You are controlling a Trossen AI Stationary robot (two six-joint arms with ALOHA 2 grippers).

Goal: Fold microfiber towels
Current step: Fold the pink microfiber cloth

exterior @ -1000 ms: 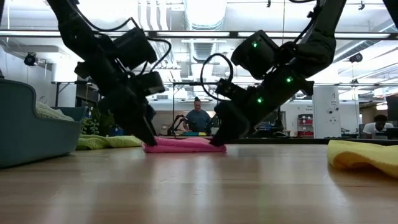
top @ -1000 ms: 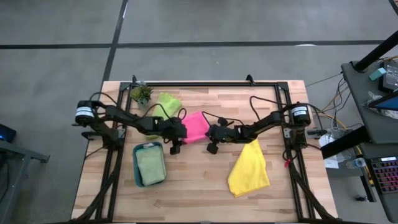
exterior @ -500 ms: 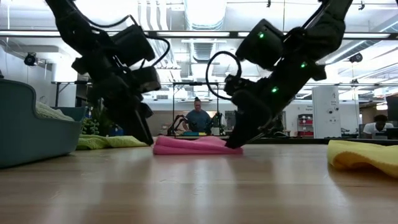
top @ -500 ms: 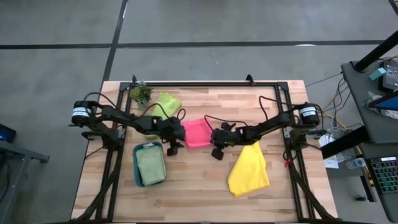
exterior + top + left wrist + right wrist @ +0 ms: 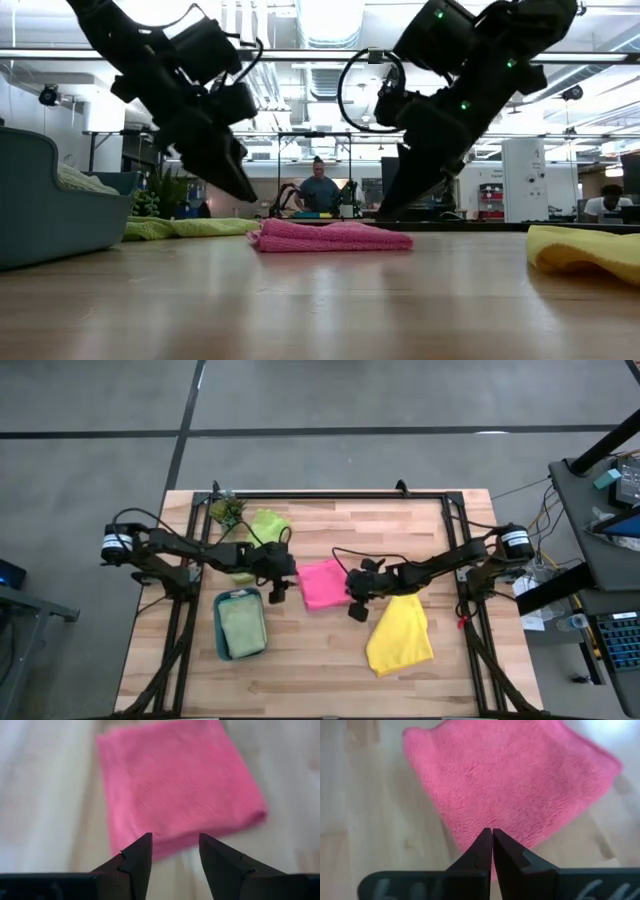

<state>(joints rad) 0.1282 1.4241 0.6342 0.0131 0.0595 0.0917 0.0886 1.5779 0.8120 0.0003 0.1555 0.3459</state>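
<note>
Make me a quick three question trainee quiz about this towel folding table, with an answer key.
1. True or false: the pink towel lies folded on the table, held by neither tool.
2. Which tool has its fingers apart: the left tool or the right tool?
3. What lies in the teal tray? A) yellow towel B) pale sage green towel C) potted plant

Key: 1 true; 2 left tool; 3 B, the pale sage green towel.
</note>
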